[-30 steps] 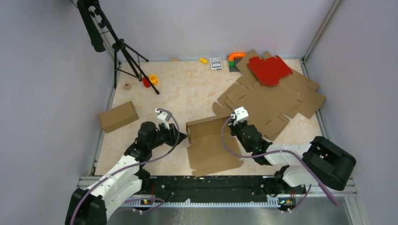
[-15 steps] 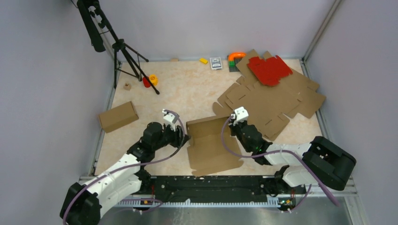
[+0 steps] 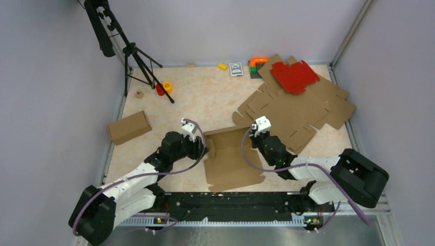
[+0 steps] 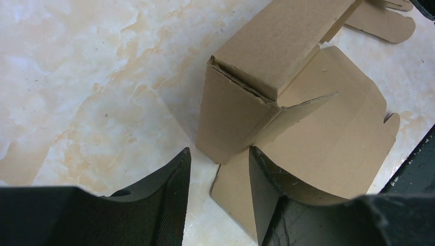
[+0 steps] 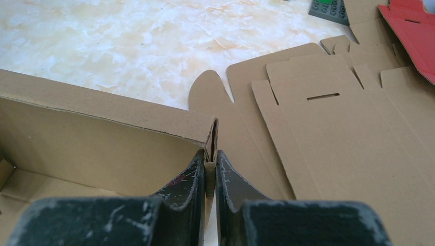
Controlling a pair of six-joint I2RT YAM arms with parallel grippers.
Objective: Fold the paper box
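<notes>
The paper box (image 3: 231,161) is a brown, half-folded piece lying at the table's near centre, back wall raised. In the left wrist view its left end corner (image 4: 256,97) stands upright, the short end wall folded up. My left gripper (image 3: 205,149) is at that corner, open; the corner's foot lies just ahead of the gap between the fingertips (image 4: 219,151), and neither pad presses on it. My right gripper (image 3: 255,138) is shut on the box's right end wall; the doubled cardboard edge (image 5: 212,136) sticks up between its fingers (image 5: 210,159).
Flat brown die-cut sheets (image 3: 300,110) lie at the back right with a red sheet (image 3: 294,76) on top. A finished small brown box (image 3: 129,127) sits at the left. A tripod (image 3: 134,54) stands at the back left. Small toys (image 3: 236,68) line the back edge.
My left arm has swung right to the box's left end, and its jaws have widened. The box's left end wall now stands folded up. The right arm has held still.
</notes>
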